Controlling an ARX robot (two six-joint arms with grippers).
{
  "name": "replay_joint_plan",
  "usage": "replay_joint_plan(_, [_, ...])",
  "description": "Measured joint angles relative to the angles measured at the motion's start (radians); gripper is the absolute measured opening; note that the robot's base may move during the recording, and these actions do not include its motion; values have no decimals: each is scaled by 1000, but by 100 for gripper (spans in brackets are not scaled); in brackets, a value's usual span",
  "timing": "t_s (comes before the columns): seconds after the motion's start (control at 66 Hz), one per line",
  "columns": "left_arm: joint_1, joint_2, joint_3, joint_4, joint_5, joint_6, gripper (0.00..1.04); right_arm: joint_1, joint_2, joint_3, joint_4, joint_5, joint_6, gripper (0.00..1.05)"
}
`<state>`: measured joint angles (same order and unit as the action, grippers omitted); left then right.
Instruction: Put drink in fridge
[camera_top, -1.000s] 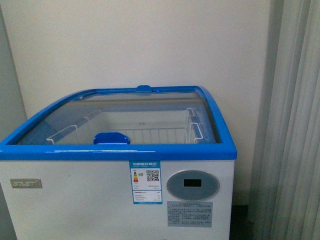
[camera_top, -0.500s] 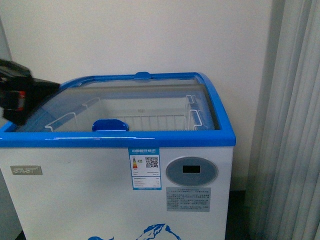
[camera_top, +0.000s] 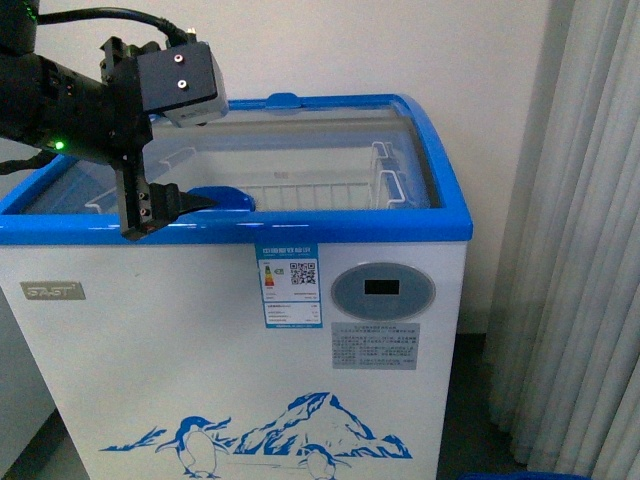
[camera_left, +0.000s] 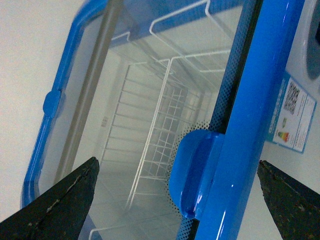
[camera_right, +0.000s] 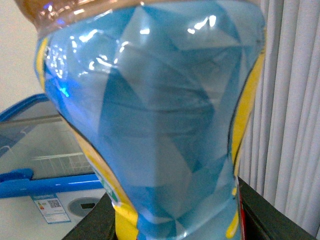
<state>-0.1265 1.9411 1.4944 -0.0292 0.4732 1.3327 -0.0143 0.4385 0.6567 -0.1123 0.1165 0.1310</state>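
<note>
The fridge (camera_top: 150, 360) is a white chest cooler with a blue rim, a closed curved glass lid (camera_top: 300, 140) and a blue lid handle (camera_top: 222, 198) at the front edge. My left gripper (camera_top: 165, 210) is open and hangs just over that handle. In the left wrist view the handle (camera_left: 197, 175) and the front rim lie between the spread fingertips (camera_left: 60, 200) of the left gripper (camera_left: 175, 200). My right gripper (camera_right: 180, 220) is shut on the drink bottle (camera_right: 160, 125), whose blue and yellow label fills that view. The right gripper is out of the front view.
White wire baskets (camera_top: 310, 185) sit inside under the glass. An oval grey display panel (camera_top: 383, 290) and stickers are on the fridge front. A grey curtain (camera_top: 580, 250) hangs to the right, close to the fridge. A wall stands behind. The fridge rim (camera_right: 30, 185) shows beyond the bottle.
My left arm has come in from the left and moved over the fridge's front rim to the lid handle. The front view now shows more of the fridge front, down to the penguin decal.
</note>
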Motion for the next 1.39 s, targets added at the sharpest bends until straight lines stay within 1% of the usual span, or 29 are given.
replay_joint_plan(0.091, [0, 51, 61, -18, -9, 33, 97, 0, 0, 0, 0, 0, 0, 41])
replay_joint_plan(0.318, [4, 172, 213, -19, -26, 43, 97, 0, 0, 0, 0, 1, 0, 41])
replay_joint_plan(0.364, [6, 219, 268, -40, -24, 41, 97, 0, 0, 0, 0, 1, 0, 41])
replay_joint_plan(0.394, [7, 253, 320, -56, -6, 38, 97, 0, 0, 0, 0, 3, 0, 41])
replay_joint_plan(0.439, [6, 307, 416, -72, -14, 36, 97, 0, 0, 0, 0, 2, 0, 41])
replay_joint_plan(0.515, [6, 448, 659, -77, -80, 37, 97, 0, 0, 0, 0, 0, 0, 41])
replay_joint_plan(0.561, [6, 562, 864, -122, -133, 35, 97, 0, 0, 0, 0, 3, 0, 41])
replay_joint_plan(0.576, [6, 562, 864, -122, -133, 35, 97, 0, 0, 0, 0, 4, 0, 41])
replay_joint_plan(0.606, [6, 614, 949, -135, -166, 28, 97, 0, 0, 0, 0, 4, 0, 41])
replay_joint_plan(0.682, [8, 655, 1016, -132, -173, 12, 97, 0, 0, 0, 0, 3, 0, 41])
replay_joint_plan(0.727, [7, 697, 1076, -105, -206, -15, 97, 0, 0, 0, 0, 3, 0, 41])
replay_joint_plan(0.803, [6, 731, 1120, -72, -238, -27, 97, 0, 0, 0, 0, -1, 0, 41])
replay_joint_plan(0.848, [5, 775, 1173, -13, -311, -78, 97, 0, 0, 0, 0, -1, 0, 41])
replay_joint_plan(0.864, [5, 775, 1173, -13, -311, -78, 97, 0, 0, 0, 0, 0, 0, 41])
replay_joint_plan(0.924, [5, 813, 1217, 39, -370, -112, 97, 0, 0, 0, 0, 1, 0, 41])
replay_joint_plan(0.955, [5, 823, 1229, 56, -370, -130, 97, 0, 0, 0, 0, 3, 0, 41])
replay_joint_plan(0.97, [5, 831, 1246, 78, -403, -174, 97, 0, 0, 0, 0, 4, 0, 41])
replay_joint_plan(1.015, [2, 846, 1272, 113, -452, -225, 97, 0, 0, 0, 0, 3, 0, 41])
replay_joint_plan(1.03, [2, 846, 1272, 113, -452, -225, 97, 0, 0, 0, 0, 2, 0, 41])
replay_joint_plan(1.045, [0, 847, 1284, 126, -507, -248, 97, 0, 0, 0, 0, 0, 0, 41])
replay_joint_plan(1.061, [0, 847, 1284, 126, -507, -248, 97, 0, 0, 0, 0, -1, 0, 41])
replay_joint_plan(1.076, [2, 847, 1297, 131, -544, -295, 97, 0, 0, 0, 0, -2, 0, 41])
replay_joint_plan(1.121, [8, 847, 1316, 130, -544, -295, 97, 0, 0, 0, 0, -3, 0, 41])
replay_joint_plan(1.152, [20, 837, 1350, 117, -611, -375, 97, 0, 0, 0, 0, 0, 0, 41])
replay_joint_plan(1.182, [25, 820, 1349, 104, -634, -411, 97, 0, 0, 0, 0, 5, 0, 41])
replay_joint_plan(1.227, [32, 742, 1259, 83, -699, -514, 97, -1, 0, 0, 0, 9, 0, 41])
replay_joint_plan(1.273, [40, 637, 1117, 86, -716, -639, 97, 0, 0, 0, 0, 7, 0, 41])
replay_joint_plan(1.348, [51, 330, 686, 132, -664, -944, 97, 0, 0, 0, 0, -1, 0, 41])
replay_joint_plan(1.394, [44, 140, 430, 156, -605, -1125, 97, 0, 0, 0, 0, -1, 0, 41])
